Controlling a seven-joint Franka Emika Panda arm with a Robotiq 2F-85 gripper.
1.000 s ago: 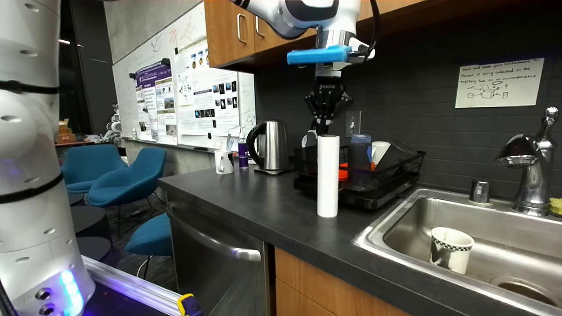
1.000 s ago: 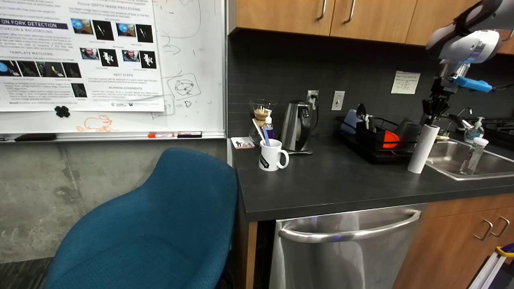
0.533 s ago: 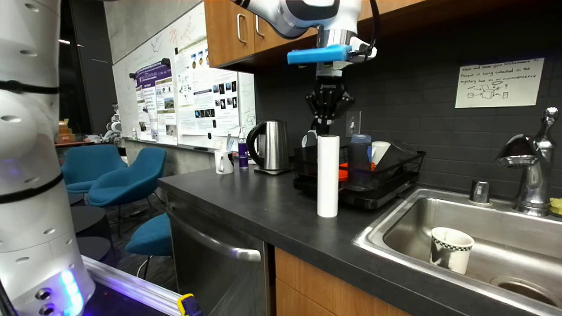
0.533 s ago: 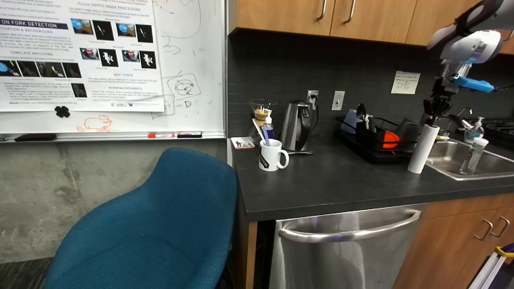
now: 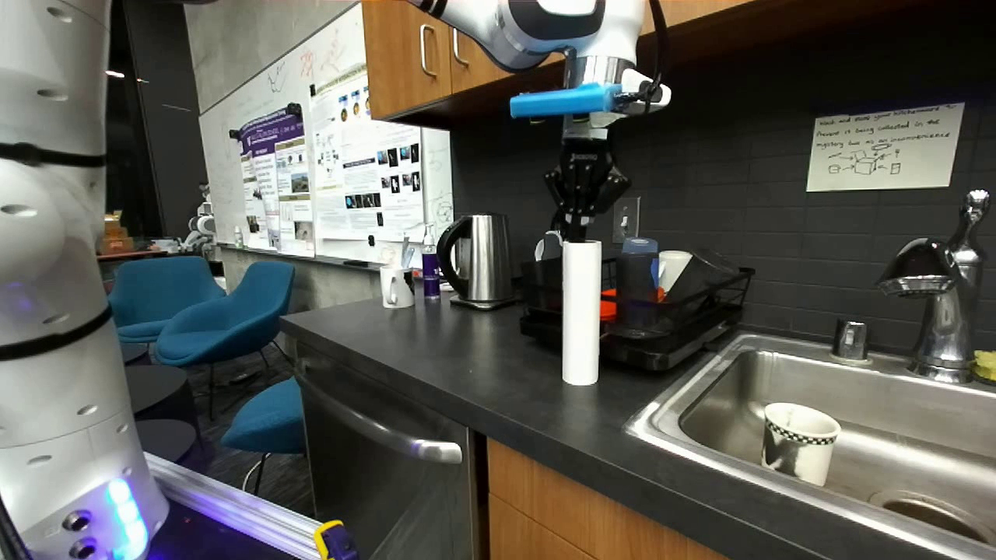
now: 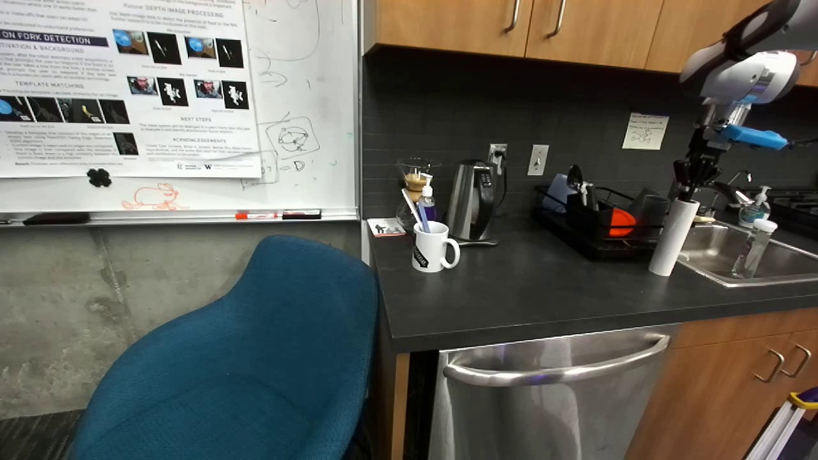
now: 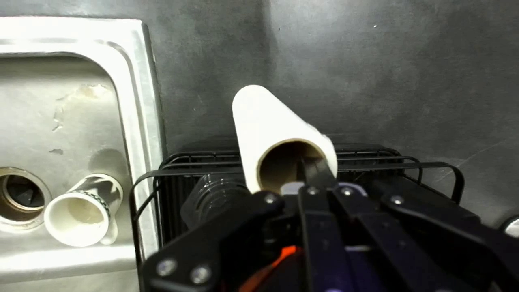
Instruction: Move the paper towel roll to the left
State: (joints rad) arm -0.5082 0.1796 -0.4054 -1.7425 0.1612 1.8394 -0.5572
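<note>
White and upright, the tall, slim paper towel roll (image 5: 582, 315) stands on the dark grey countertop (image 5: 467, 365) directly beneath the black two-fingered gripper (image 5: 574, 232) in an exterior view, its top edge level with the fingertips. The fingers point down and lie closed together, with nothing seen clasped between them. Below the hand, just beside the roll, sits a black wire dish rack (image 5: 650, 358). Lower than the hand and off to the view's left is a brushed steel kettle with a black handle (image 5: 490, 264); on the right a stainless steel sink (image 5: 685, 443) holds a white cup with a checkered band (image 5: 805, 447). In an exterior view the hand hangs at the roll's top, and a white mug with a black label (image 6: 429, 248), holding slim sticks, stands well apart from it. In the wrist view the fingertips overlap the roll's mouth, across its hollow brown core (image 7: 279, 164); how deep they reach, or whether they touch its wall, I cannot tell. The rack lies under the hand, the sink off to the left.
</note>
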